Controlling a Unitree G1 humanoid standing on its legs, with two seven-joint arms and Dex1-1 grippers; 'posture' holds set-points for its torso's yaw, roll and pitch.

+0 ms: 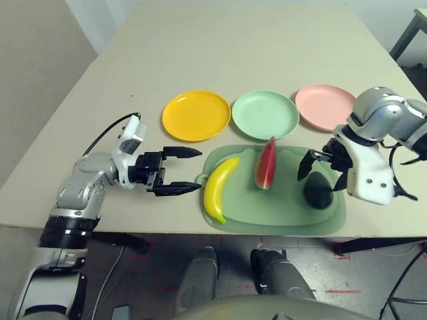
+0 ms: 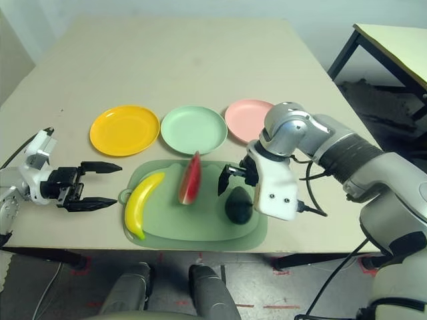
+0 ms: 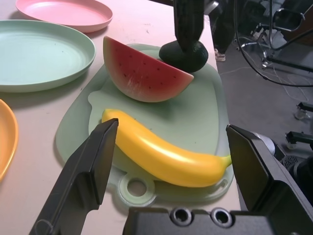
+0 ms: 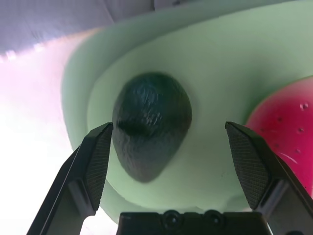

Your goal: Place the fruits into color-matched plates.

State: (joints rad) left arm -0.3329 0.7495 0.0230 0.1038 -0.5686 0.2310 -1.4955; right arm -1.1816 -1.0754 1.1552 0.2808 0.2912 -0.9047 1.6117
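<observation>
On a light green mat [image 1: 280, 208] lie the yellow banana [image 1: 220, 190], the red watermelon wedge [image 1: 266, 164] and the dark green avocado [image 1: 318, 191]. Behind the mat stand three plates in a row: yellow-orange [image 1: 196, 115], mint green [image 1: 265, 115] and pink [image 1: 325, 107], all bare. My left gripper [image 1: 193, 171] is open just left of the mat, pointing at the banana [image 3: 161, 152]. My right gripper [image 1: 323, 175] hangs open right above the avocado [image 4: 149, 122], one finger to each side, not touching it.
The mat lies near the table's front edge [image 1: 200, 233], its ring tab [image 3: 133, 187] towards my left gripper. Beige tabletop stretches far behind the plates. A second table's leg [image 1: 408, 33] stands at the far right.
</observation>
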